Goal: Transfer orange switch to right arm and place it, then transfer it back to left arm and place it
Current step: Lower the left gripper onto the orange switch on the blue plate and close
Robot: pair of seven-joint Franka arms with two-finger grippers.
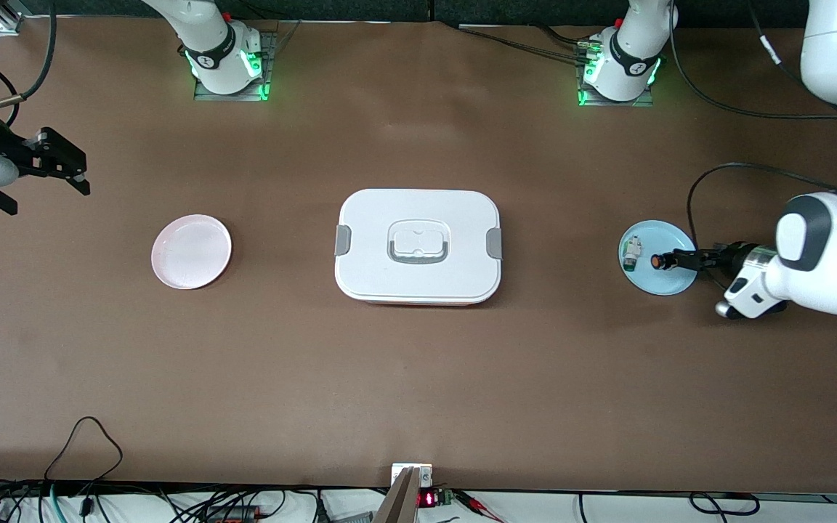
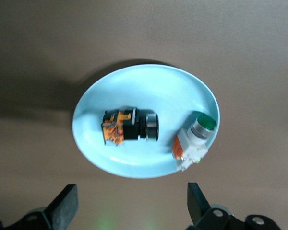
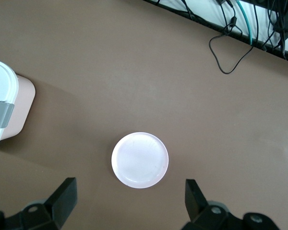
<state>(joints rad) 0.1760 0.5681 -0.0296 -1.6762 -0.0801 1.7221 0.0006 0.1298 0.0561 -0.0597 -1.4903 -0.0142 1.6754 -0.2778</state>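
The orange switch (image 1: 657,261) (image 2: 129,126) lies on its side on a light blue plate (image 1: 669,285) (image 2: 89,143) toward the left arm's end of the table. My left gripper (image 1: 681,259) (image 2: 132,207) hovers over that plate's edge, open, with nothing between its fingers (image 2: 65,206); the switch lies just ahead of it. The white lidded box (image 1: 418,280) (image 3: 1,86) stands at the table's middle. My right gripper (image 1: 48,196) (image 3: 129,203) hangs open and empty over the table at the right arm's end, looking down on a pink plate (image 1: 191,251) (image 3: 139,159).
A small white part with a green tip (image 1: 632,253) (image 2: 194,139) shares the blue plate with the switch. The pink plate holds nothing. Cables (image 1: 84,443) trail along the table edge nearest the front camera.
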